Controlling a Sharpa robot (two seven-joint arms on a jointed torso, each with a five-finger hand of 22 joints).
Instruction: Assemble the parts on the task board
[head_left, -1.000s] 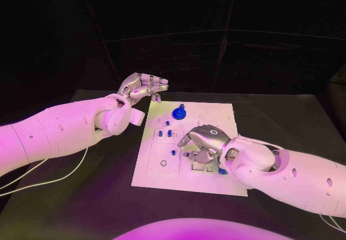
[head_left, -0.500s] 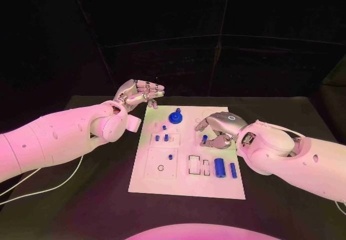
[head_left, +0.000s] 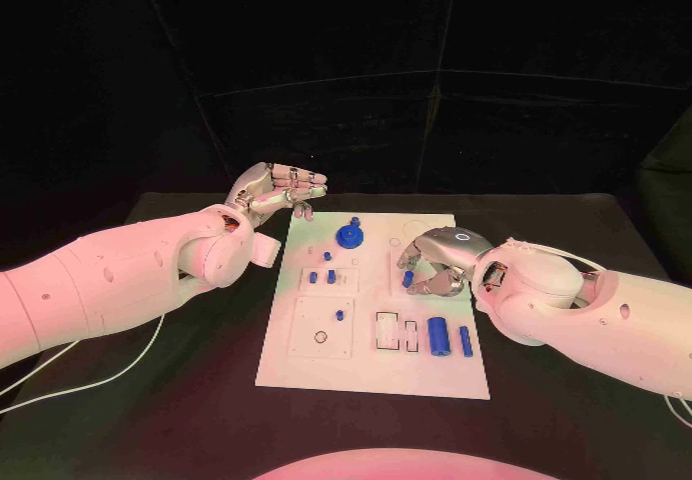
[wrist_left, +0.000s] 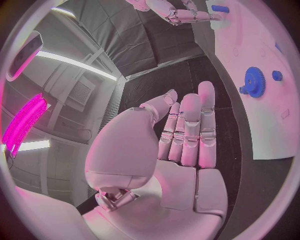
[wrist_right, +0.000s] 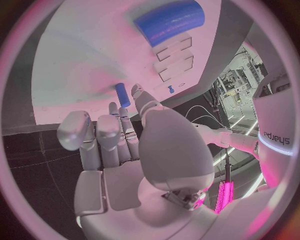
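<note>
The white task board (head_left: 368, 365) lies in the middle of the table. My right hand (head_left: 433, 262) hovers over its middle right, its fingers part open above a small blue peg (wrist_right: 122, 94). Nearer on the board lie a thick blue cylinder (head_left: 438, 335) and a slimmer blue bar (head_left: 466, 340), beside some rectangular slots (head_left: 389, 330). At the far end sits a blue gear (head_left: 351, 236), with small blue pegs (head_left: 330, 275) standing near it. My left hand (head_left: 280, 188) is raised past the board's far left corner and holds nothing, its fingers held side by side (wrist_left: 187, 132).
A white cable (head_left: 123, 355) trails over the black table (head_left: 173, 400) at the left, under my left arm. The board's near left part carries a square plate with a round hole (head_left: 320, 338).
My right hand has drawn back from the board's near slots to its middle, uncovering the cylinder and bar. The left hand has barely moved.
</note>
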